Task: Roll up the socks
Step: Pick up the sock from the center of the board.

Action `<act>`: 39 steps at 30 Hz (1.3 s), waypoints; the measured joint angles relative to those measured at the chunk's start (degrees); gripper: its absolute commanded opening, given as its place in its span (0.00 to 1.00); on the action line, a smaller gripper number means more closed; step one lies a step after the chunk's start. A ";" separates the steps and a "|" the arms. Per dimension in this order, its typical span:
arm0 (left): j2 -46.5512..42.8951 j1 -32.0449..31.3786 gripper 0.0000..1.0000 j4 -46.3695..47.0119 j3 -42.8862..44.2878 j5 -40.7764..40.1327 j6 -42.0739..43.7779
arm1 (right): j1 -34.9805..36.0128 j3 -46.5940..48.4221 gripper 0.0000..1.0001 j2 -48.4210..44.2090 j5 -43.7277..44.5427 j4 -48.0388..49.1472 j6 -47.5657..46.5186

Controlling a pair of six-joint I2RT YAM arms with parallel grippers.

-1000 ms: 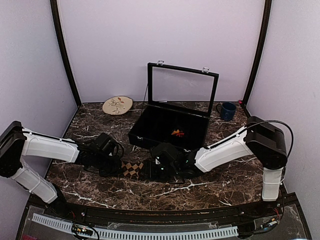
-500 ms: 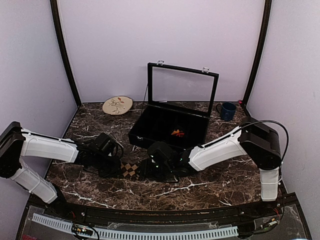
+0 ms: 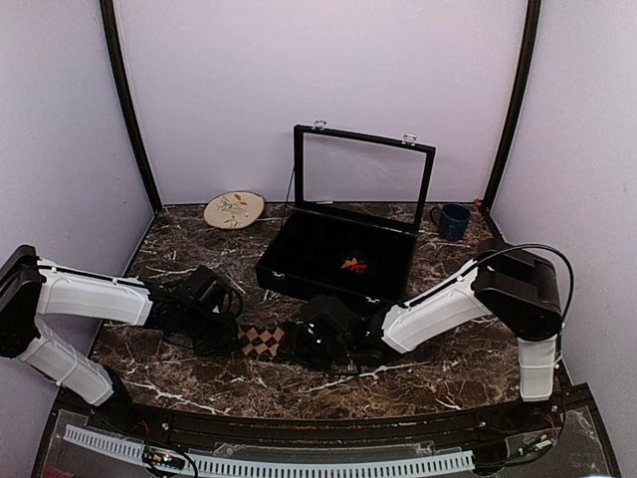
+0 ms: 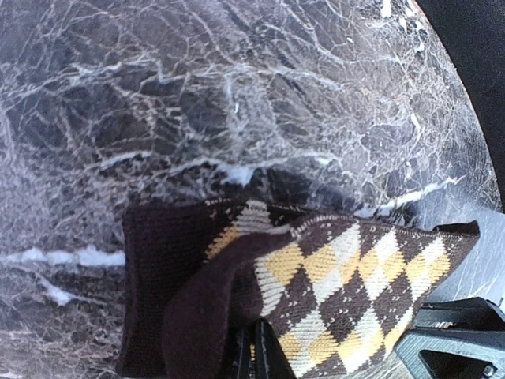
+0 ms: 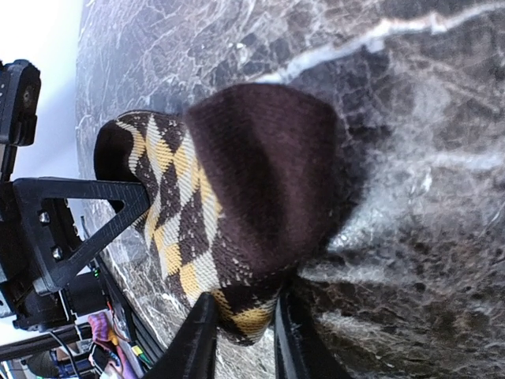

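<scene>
Up front, on the marble table [image 3: 418,383], the right gripper [image 5: 243,312] has just pinched in. A second ago its jaws stood wide beside the bundle; now its fingers press on either side of the folded lower edge of the tan-brown sock [image 5: 237,213], and the arm has slid a touch towards the left arm. The left gripper [image 4: 251,351] hasn't budged: fingers drawn nearly together, clamped on the dark end of the same sock. So we have the sock bunched between the two grippers near the table's front edge, each holding one end. We'd judge the roll under way and a tuck or turn close, not finished.

Further back sits the open black case [image 3: 299,284], glass lid upright. We spot a small orange-red patch [image 3: 351,265] inside it, too small for us to call the second sock. At the far edge stand a blue mug [image 3: 453,221] on the right and a flower-painted plate [image 3: 234,209] on the left.

Writing? We can read no brand, label or lettering anywhere.
</scene>
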 measured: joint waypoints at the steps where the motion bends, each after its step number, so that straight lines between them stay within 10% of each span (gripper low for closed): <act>1: -0.24 0.00 0.08 -0.04 -0.15 0.00 -0.11 | 0.04 -0.28 0.17 0.02 -0.04 0.46 0.15; 8: -1.68 0.00 0.08 -0.50 -1.25 0.00 -0.55 | 0.09 -2.32 0.00 1.55 -1.01 6.99 2.12; 18: -3.45 0.00 0.18 -1.55 -1.53 0.00 -0.98 | -0.15 -0.79 0.00 1.90 -0.98 4.70 -1.11; 39: -9.05 0.02 0.30 -2.45 0.63 -1.60 -0.22 | -1.84 43.78 0.00 12.24 14.25 -56.28 -41.27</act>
